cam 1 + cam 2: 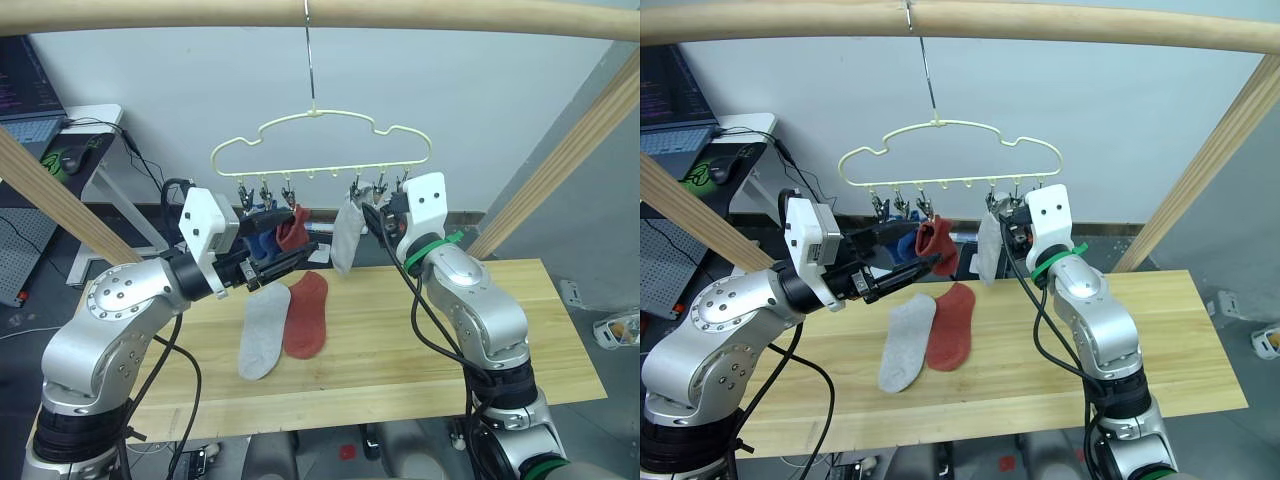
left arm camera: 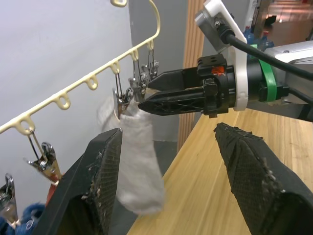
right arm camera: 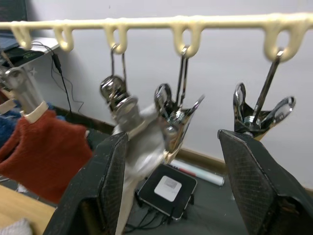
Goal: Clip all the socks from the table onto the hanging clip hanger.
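Right hand (image 2: 146,96), apparently open, beside clips (image 3: 171,115).

light: bright, even, diffuse indoor | shadows: soft, faint ones on the table (image 1: 400,350) under the arms | glare: small highlights on the silver clips (image 3: 173,120) just ahead of the right jaws | blur: near fingers (image 2: 98,186) soft; clips slightly smeared | distortion: wooden rail (image 1: 300,15) bows at the edge
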Robot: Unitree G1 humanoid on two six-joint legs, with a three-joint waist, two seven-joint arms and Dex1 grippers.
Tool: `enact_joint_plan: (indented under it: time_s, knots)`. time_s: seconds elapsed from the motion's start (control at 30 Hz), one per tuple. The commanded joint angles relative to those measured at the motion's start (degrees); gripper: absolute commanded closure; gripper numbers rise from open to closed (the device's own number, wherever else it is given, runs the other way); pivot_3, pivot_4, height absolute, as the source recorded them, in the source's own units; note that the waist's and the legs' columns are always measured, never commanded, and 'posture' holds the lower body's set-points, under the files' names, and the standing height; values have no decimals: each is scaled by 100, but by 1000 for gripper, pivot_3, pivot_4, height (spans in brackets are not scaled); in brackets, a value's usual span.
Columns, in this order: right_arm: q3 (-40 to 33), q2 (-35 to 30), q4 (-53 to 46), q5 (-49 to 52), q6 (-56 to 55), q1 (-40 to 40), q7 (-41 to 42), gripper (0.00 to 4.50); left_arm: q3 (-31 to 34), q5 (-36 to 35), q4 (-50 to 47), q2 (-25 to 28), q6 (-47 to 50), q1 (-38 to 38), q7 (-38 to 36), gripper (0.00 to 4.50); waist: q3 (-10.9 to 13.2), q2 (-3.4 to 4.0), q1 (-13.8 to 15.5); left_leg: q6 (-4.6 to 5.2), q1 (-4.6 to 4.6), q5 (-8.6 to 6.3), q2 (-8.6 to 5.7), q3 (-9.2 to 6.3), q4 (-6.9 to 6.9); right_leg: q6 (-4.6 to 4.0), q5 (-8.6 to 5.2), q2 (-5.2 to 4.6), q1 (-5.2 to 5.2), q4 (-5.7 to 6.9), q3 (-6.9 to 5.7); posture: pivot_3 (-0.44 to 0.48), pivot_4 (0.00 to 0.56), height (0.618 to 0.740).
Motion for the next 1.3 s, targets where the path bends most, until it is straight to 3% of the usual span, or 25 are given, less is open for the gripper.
enact_joint_plan:
  time_s: [0.03,0.5,0.6,0.7,1.3]
  knots:
    - [-103,18,6,-83,-269,-128,42,1449,6,1,-97,43,-43,-54,-26,1254,4,2,0,0,0,0,0,0,0,1,0,0,0,0,0,-91,284,740]
    - [-128,99,732,-295,-794,-497,133,1449,-9,78,-26,29,-91,-45,-84,1254,26,12,0,0,-1,0,1,1,-6,2,-2,0,-3,-3,2,-87,284,740]
    - [-144,138,792,-332,-854,-529,119,2121,1,84,-41,28,-92,-21,-87,1254,29,14,1,0,-2,0,1,1,-6,1,-2,0,-4,-4,2,-84,284,740]
    - [-145,164,811,-366,-874,-540,119,3096,10,92,-42,27,-93,-3,-92,1254,29,15,2,0,-2,0,1,1,-6,1,-2,0,-4,-4,3,-83,284,740]
    - [-199,334,1009,-530,-824,-762,-94,3096,-18,150,-28,-11,-135,65,-98,1254,40,18,-1,1,-3,-1,2,1,-10,3,-6,0,-8,-7,4,-89,282,740]
